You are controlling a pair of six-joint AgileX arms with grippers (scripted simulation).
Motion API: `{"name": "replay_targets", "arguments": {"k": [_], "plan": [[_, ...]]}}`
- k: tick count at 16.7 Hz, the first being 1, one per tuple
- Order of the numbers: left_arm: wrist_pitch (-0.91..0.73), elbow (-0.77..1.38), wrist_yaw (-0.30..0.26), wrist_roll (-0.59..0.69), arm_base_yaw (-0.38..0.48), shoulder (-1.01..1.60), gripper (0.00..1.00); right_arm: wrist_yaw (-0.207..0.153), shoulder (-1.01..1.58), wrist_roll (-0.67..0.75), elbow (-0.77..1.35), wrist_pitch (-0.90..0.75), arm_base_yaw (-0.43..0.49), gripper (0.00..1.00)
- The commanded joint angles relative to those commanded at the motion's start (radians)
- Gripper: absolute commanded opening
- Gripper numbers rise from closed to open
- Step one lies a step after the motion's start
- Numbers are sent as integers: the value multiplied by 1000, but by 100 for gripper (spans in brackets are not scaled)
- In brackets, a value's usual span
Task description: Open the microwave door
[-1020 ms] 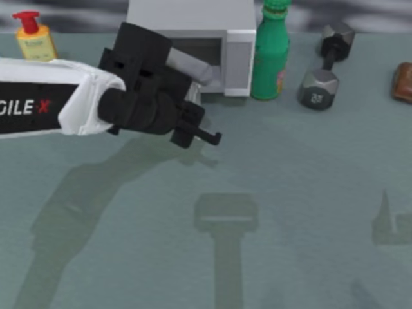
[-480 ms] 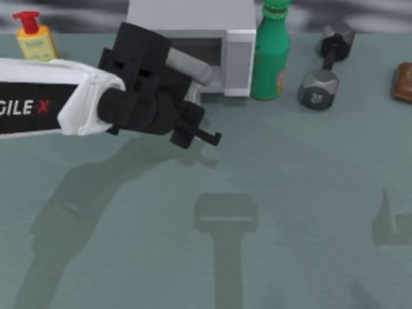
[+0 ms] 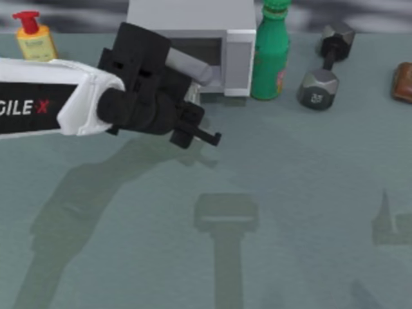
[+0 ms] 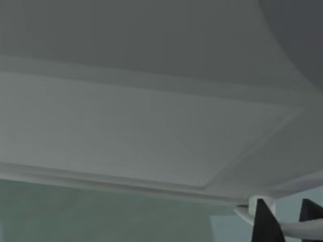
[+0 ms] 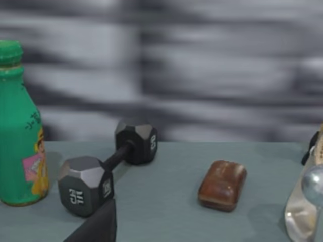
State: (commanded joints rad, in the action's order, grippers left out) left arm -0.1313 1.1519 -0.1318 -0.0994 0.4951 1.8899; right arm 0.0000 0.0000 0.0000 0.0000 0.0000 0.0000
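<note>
Jaws on the left gripper [image 3: 205,134] look pinched on the slim white handle [image 4: 262,204] of the microwave door [image 4: 146,136] — in the left wrist view the two dark fingertips [image 4: 265,224] sit either side of a thin white strip at the door's edge, and the grey window panel with its white frame fills nearly everything else. From the top view the left arm reaches in from the table's left side, and its black wrist covers most of the door, so I only catch a grey sliver of it swung out from the front.

The microwave [image 3: 193,26] sits at the back of the table, a bit left of centre, with its dark cavity showing and the grey control panel [image 3: 237,64] on its right side. Just beside that panel stands a green bottle [image 3: 271,51], upright. Further right there's a dark dumbbell [image 3: 325,64], then a brown block [image 3: 403,82] at the right edge. A yellow pump bottle [image 3: 35,38] with a red top is in the back left corner.

Right gripper isn't in the top view — can't tell its jaws from its own wrist view either.
</note>
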Motion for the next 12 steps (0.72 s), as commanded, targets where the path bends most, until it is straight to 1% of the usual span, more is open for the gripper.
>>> {"name": "replay_targets", "arguments": {"k": [8, 12], "plan": [[-6, -32, -62, -90, -42, -27, 0, 0, 0, 0, 0, 0, 0, 100], [-6, -32, -63, -91, -43, -28, 0, 0, 0, 0, 0, 0, 0, 100]]}}
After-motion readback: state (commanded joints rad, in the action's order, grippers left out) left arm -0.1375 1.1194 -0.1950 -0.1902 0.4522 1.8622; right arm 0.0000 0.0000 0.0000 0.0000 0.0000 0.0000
